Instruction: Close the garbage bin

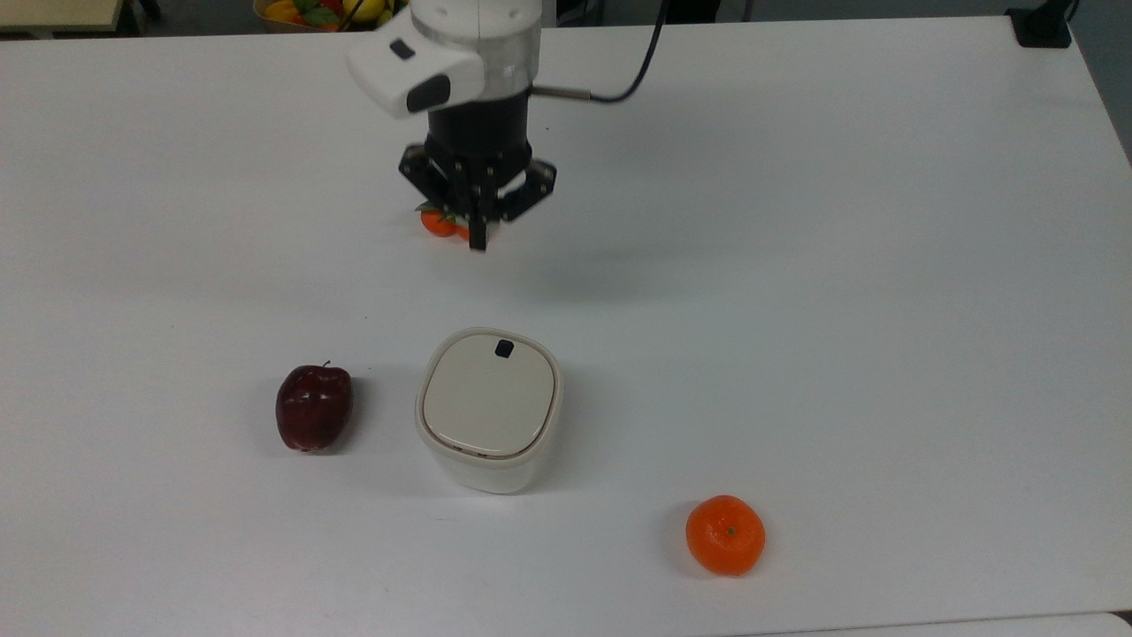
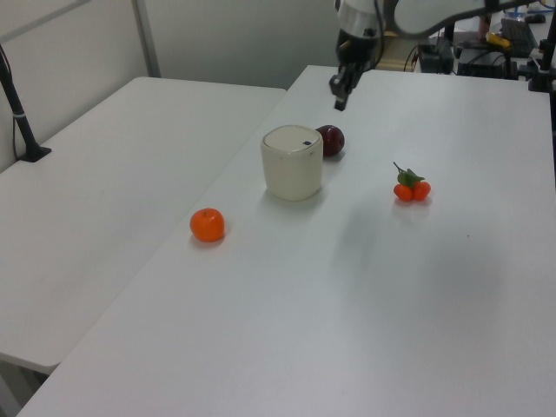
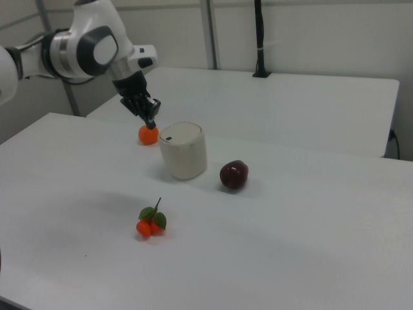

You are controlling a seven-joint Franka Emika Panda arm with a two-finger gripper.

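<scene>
Cream garbage bin (image 1: 488,416), beige lid flat, seemingly shut; pincer (image 1: 478,241) clenched, empty, well above
</scene>
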